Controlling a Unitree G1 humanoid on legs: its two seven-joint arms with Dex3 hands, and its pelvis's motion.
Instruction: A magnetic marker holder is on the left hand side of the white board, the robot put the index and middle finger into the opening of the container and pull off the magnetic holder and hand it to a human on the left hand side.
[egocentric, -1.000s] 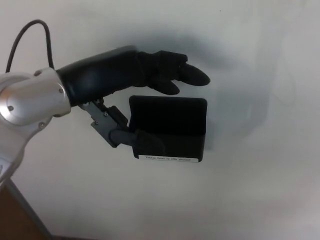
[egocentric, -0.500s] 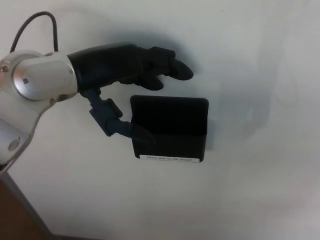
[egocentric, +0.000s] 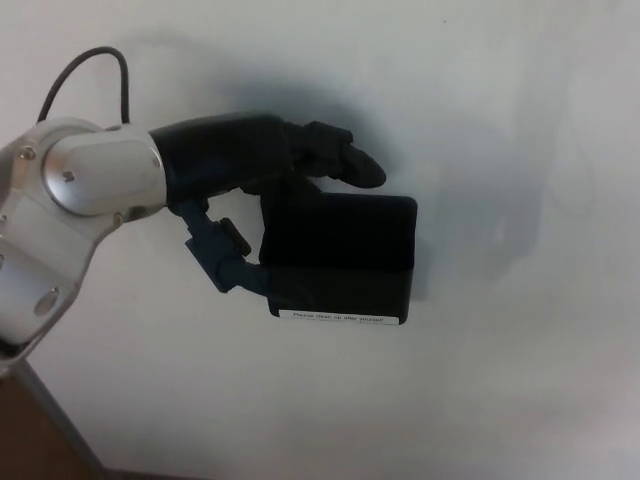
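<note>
The whiteboard (egocentric: 500, 120) fills nearly the whole head view, pale and unmarked, with a soft grey shadow spread around the work and a sliver of brown floor or furniture in the lower left corner. Against it the left arm's silver wrist joint (egocentric: 95, 180) sits lower and closer to the holder than half a second ago. The magnetic marker holder (egocentric: 340, 258), a black box with a white label strip along its lower edge, has not moved and seems still stuck to the board. The left hand (egocentric: 270, 190) has dropped, so the gap between its two fingers (egocentric: 345, 162) and the holder's top rim has closed; they now overlap the upper left corner, apparently about to enter the opening. The thumb (egocentric: 255, 278) rests against the holder's lower left side. The hand is spread, bracketing the box but not yet clamping it.
</note>
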